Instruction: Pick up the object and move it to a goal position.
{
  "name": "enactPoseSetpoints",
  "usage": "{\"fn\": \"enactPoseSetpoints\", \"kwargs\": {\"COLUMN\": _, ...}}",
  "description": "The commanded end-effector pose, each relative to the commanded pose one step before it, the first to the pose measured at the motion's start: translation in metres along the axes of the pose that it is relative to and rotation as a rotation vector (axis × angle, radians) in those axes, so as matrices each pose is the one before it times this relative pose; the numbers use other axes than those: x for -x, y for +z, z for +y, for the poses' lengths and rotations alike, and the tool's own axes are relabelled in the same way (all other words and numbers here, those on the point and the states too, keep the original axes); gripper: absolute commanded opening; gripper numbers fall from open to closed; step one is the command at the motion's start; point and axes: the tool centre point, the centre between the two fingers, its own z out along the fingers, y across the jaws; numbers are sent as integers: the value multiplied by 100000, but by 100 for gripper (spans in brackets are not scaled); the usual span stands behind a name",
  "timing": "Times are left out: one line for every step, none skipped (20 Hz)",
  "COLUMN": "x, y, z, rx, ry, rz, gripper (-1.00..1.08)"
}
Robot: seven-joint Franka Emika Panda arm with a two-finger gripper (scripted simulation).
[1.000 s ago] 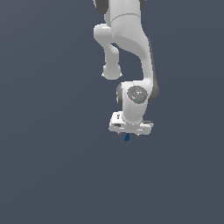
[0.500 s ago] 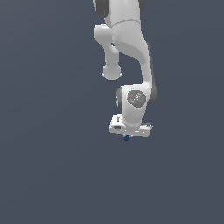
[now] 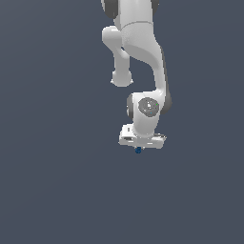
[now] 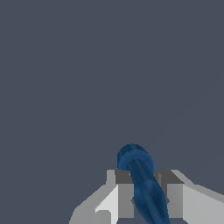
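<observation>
The object (image 4: 142, 181) is a small dark-blue piece, longer than wide, with a rounded end. It sits clamped between the two grey fingers (image 4: 124, 197) of my gripper (image 4: 146, 199) in the wrist view. Seen from the exterior camera, only a blue tip of the object (image 3: 138, 150) pokes out under the white gripper (image 3: 139, 147), which hangs below the white arm (image 3: 143, 57). The rest of the object is hidden by the hand there. Nothing in view marks a goal position.
Plain dark grey-blue ground (image 3: 57, 190) fills both views.
The gripper, still holding the blue object, has stayed in nearly the same place in the exterior view. The grip looks the same.
</observation>
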Motion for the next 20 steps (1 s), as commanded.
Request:
{"fn": "enactPoseSetpoints", "kwargs": {"x": -62, "y": -448, "z": 56, "rx": -19, "ry": 11, "rz": 94, "gripper": -100}}
{"fn": "enactPoseSetpoints", "kwargs": {"x": -22, "y": -313, "z": 43, "rx": 0, "ry": 0, "rz": 0, "gripper": -100}}
{"fn": "enactPoseSetpoints", "kwargs": {"x": -27, "y": -385, "z": 53, "rx": 0, "ry": 0, "rz": 0, "gripper": -100}}
{"fn": "enactPoseSetpoints", "kwargs": {"x": -32, "y": -459, "z": 63, "rx": 0, "ry": 0, "rz": 0, "gripper": -100}}
{"fn": "enactPoseSetpoints", "kwargs": {"x": -37, "y": -535, "z": 74, "rx": 0, "ry": 0, "rz": 0, "gripper": -100}}
{"fn": "enactPoseSetpoints", "kwargs": {"x": -43, "y": -612, "z": 84, "rx": 0, "ry": 0, "rz": 0, "gripper": -100}}
{"fn": "enactPoseSetpoints", "kwargs": {"x": -49, "y": -685, "z": 94, "rx": 0, "ry": 0, "rz": 0, "gripper": -100}}
{"fn": "enactPoseSetpoints", "kwargs": {"x": -55, "y": -754, "z": 102, "rx": 0, "ry": 0, "rz": 0, "gripper": -100}}
{"fn": "enactPoseSetpoints", "kwargs": {"x": -63, "y": -819, "z": 110, "rx": 0, "ry": 0, "rz": 0, "gripper": -100}}
{"fn": "enactPoseSetpoints", "kwargs": {"x": -71, "y": -880, "z": 117, "rx": 0, "ry": 0, "rz": 0, "gripper": -100}}
{"fn": "enactPoseSetpoints", "kwargs": {"x": -80, "y": -937, "z": 124, "rx": 0, "ry": 0, "rz": 0, "gripper": -100}}
{"fn": "enactPoseSetpoints", "kwargs": {"x": -87, "y": -958, "z": 125, "rx": 0, "ry": 0, "rz": 0, "gripper": -100}}
{"fn": "enactPoseSetpoints", "kwargs": {"x": -86, "y": -908, "z": 117, "rx": 0, "ry": 0, "rz": 0, "gripper": -100}}
{"fn": "enactPoseSetpoints", "kwargs": {"x": -84, "y": -850, "z": 109, "rx": 0, "ry": 0, "rz": 0, "gripper": -100}}
{"fn": "enactPoseSetpoints", "kwargs": {"x": -80, "y": -786, "z": 100, "rx": 0, "ry": 0, "rz": 0, "gripper": -100}}
{"fn": "enactPoseSetpoints", "kwargs": {"x": -77, "y": -717, "z": 90, "rx": 0, "ry": 0, "rz": 0, "gripper": -100}}
{"fn": "enactPoseSetpoints", "kwargs": {"x": -73, "y": -644, "z": 80, "rx": 0, "ry": 0, "rz": 0, "gripper": -100}}
{"fn": "enactPoseSetpoints", "kwargs": {"x": -69, "y": -568, "z": 70, "rx": 0, "ry": 0, "rz": 0, "gripper": -100}}
{"fn": "enactPoseSetpoints", "kwargs": {"x": -66, "y": -492, "z": 59, "rx": 0, "ry": 0, "rz": 0, "gripper": -100}}
{"fn": "enactPoseSetpoints", "kwargs": {"x": -62, "y": -418, "z": 49, "rx": 0, "ry": 0, "rz": 0, "gripper": -100}}
